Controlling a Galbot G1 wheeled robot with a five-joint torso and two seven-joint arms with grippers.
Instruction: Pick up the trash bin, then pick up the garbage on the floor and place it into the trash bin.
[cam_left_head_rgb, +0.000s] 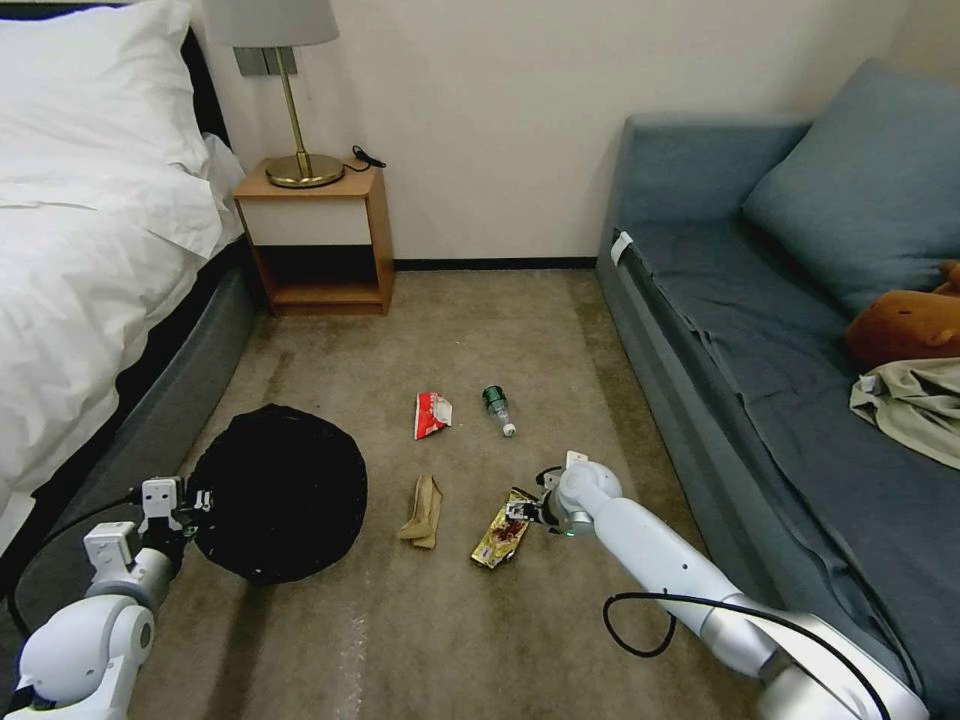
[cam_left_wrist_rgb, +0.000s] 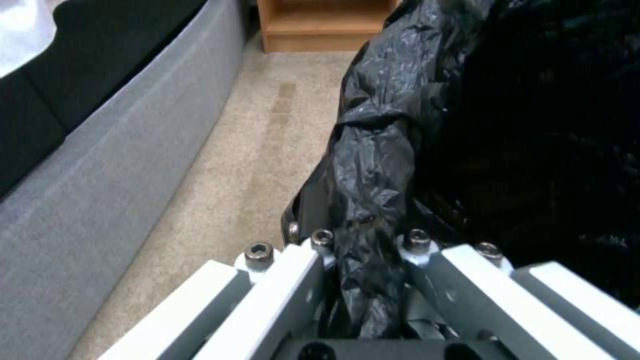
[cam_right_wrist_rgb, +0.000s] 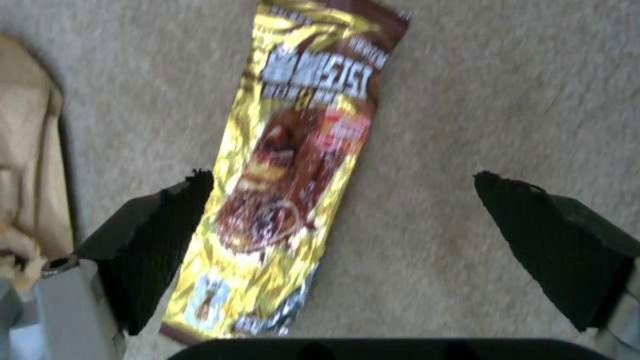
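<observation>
I looked down on a tan carpet (cam_left_head_rgb: 450, 330) that ran to a plain cream wall (cam_left_head_rgb: 500, 110) with a dark skirting strip. On my left stood a bed (cam_left_head_rgb: 80, 260) with white linen and a grey padded frame. A wooden nightstand (cam_left_head_rgb: 320, 240) in the corner carried a brass lamp (cam_left_head_rgb: 290, 100). On my right a blue-grey sofa (cam_left_head_rgb: 760, 330) held a cushion (cam_left_head_rgb: 860, 180), a brown plush toy (cam_left_head_rgb: 905, 320) and crumpled cloth (cam_left_head_rgb: 915, 405).

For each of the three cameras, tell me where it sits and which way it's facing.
Head view: on the head, looking forward and down at the carpet; both arms show.
Left wrist view: on the left wrist, facing the trash bin; left claw grips its bag.
Right wrist view: on the right wrist, facing down at the snack wrapper; right claw open.
Head and right wrist views share the snack wrapper.
</observation>
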